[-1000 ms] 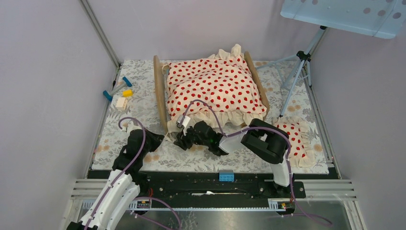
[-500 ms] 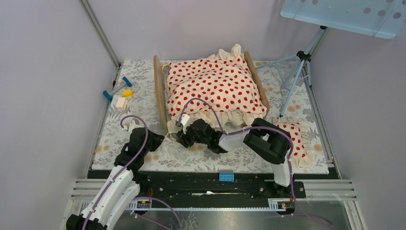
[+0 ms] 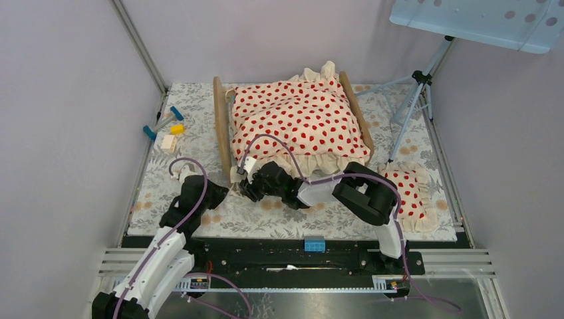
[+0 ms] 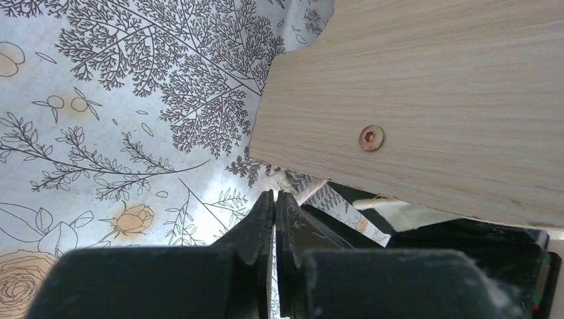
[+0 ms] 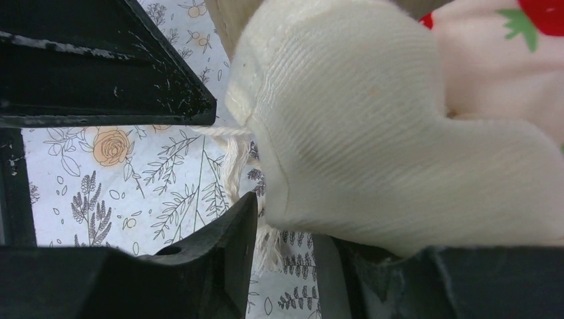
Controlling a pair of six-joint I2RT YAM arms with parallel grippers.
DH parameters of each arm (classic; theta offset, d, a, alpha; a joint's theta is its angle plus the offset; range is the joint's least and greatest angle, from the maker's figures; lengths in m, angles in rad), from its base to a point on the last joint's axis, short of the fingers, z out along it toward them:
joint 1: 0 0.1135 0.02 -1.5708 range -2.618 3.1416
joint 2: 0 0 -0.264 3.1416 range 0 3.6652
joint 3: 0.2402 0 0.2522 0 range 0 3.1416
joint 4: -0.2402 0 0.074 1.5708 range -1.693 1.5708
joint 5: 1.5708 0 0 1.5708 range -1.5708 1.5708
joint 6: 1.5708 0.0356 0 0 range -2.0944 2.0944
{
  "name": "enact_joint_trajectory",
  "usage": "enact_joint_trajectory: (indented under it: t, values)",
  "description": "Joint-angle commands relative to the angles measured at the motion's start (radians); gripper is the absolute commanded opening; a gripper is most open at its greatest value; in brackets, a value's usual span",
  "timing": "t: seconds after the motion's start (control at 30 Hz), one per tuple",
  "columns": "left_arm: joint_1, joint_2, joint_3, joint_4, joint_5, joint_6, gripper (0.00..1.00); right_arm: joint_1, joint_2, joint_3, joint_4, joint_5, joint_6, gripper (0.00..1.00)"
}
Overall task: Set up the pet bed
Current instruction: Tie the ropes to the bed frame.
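Overhead view of a floral-print mat (image 3: 199, 143) covering the table. At upper centre stands the pet bed (image 3: 219, 126), its light-wood end boards showing at left and right. A cream blanket (image 3: 299, 119) with red dots covers it and its ruffle hangs over the near side. A tripod (image 3: 412, 100) stands at upper right. At lower right, apart from the bed, lies a small red-dotted pillow (image 3: 409, 189). The right gripper (image 3: 245, 186) sits at the bed's near left corner; its wrist view shows the fingers apart, with the cream ruffle edge in the gap between them. The left gripper (image 3: 223, 191) lies low on the mat just left of that corner, fingers pressed together on a thin cream cord, tips just short of the end board. Small coloured blocks (image 3: 166, 126) lie at the mat's left edge.
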Motion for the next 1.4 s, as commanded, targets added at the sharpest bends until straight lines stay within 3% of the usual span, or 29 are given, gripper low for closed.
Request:
enact_joint_trajectory:
  t: [0.0, 0.67, 0.9, 1.03, 1.17, 1.37]
  values:
    - [-0.002, 0.004, 0.046, 0.032, -0.018, 0.024, 0.0, -0.012, 0.032, 0.048, -0.02, -0.021, -0.017, 0.41]
    - [-0.002, -0.001, 0.035, 0.037, -0.013, 0.016, 0.0, 0.01, 0.05, -0.015, -0.098, -0.065, -0.052, 0.38]
    - [-0.002, -0.01, 0.034, 0.036, -0.015, 0.012, 0.0, 0.016, 0.038, -0.029, -0.109, -0.026, -0.033, 0.16]
    - [-0.002, -0.003, 0.035, 0.037, -0.017, 0.012, 0.0, 0.016, 0.002, -0.051, -0.087, -0.012, -0.005, 0.09]
    - [-0.002, 0.001, 0.032, 0.04, -0.011, 0.012, 0.0, 0.016, -0.023, -0.053, -0.084, -0.017, 0.012, 0.1]
    - [-0.002, 0.005, 0.025, 0.051, -0.004, 0.011, 0.0, 0.016, -0.074, -0.077, -0.06, -0.029, 0.02, 0.31]
